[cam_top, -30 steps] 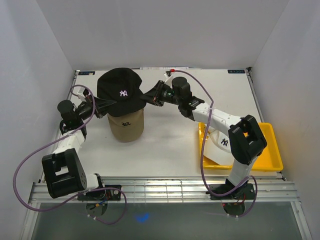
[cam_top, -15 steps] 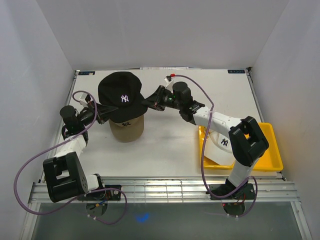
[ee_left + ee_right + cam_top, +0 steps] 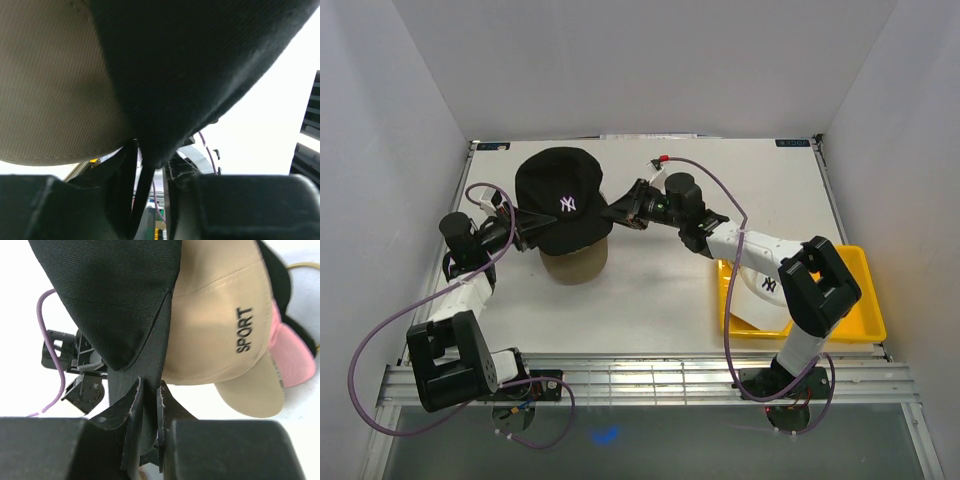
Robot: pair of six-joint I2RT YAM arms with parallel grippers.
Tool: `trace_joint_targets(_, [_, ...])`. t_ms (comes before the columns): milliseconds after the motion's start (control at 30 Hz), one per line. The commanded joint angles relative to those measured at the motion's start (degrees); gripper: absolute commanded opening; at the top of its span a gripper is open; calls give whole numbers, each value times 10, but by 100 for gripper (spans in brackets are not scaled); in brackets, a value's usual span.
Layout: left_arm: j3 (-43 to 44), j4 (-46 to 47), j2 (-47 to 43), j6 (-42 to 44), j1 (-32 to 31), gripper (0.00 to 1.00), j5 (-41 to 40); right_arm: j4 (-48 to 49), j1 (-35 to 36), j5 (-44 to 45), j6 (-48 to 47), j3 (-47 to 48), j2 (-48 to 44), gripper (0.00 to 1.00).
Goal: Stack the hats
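The black hat (image 3: pixel 560 198) with a white logo sits over the tan hat (image 3: pixel 574 266), held from the right side. My left gripper (image 3: pixel 523 236) is opening around its left edge (image 3: pixel 155 150). My right gripper (image 3: pixel 612 212) is shut on its right edge (image 3: pixel 150 365). In the right wrist view the tan hat (image 3: pixel 225 325) reads "SPORT", and a pink hat (image 3: pixel 292 355) shows beneath it. The white hat (image 3: pixel 760 290) with a dark logo lies in the yellow tray (image 3: pixel 850 320) at right, partly behind my right arm.
A gold wire stand (image 3: pixel 305 265) shows behind the stack in the right wrist view. White walls close the table on three sides. A metal rail runs along the near edge (image 3: pixel 650 375).
Both grippers have lowered the black hat further over the tan hat, which now shows less. The left arm has drawn lower and nearer.
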Motion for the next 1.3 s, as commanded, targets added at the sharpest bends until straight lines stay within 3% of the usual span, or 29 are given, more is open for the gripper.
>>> trace_joint_targets(0, [11, -8, -30, 19, -9, 37, 5, 1, 55, -74, -12, -22, -6, 8])
trace_joint_targets(333, [39, -12, -31, 20, -9, 44, 16, 121, 55, -44, 129, -27, -20, 8])
trace_joint_targets(867, [49, -5, -54, 14, -9, 55, 24, 227, 45, 57, 217, -83, -29, 8])
trace_joint_targets(900, [49, -4, -56, 14, -10, 57, 25, 237, 45, 57, 228, -84, -26, 8])
trace_joint_targets(933, [47, -3, -59, 14, -9, 64, 25, 245, 43, 57, 235, -85, -20, 8])
trace_joint_targets(1267, [18, -1, -75, 15, -10, 65, 24, 308, 31, 90, 284, -109, -12, 8])
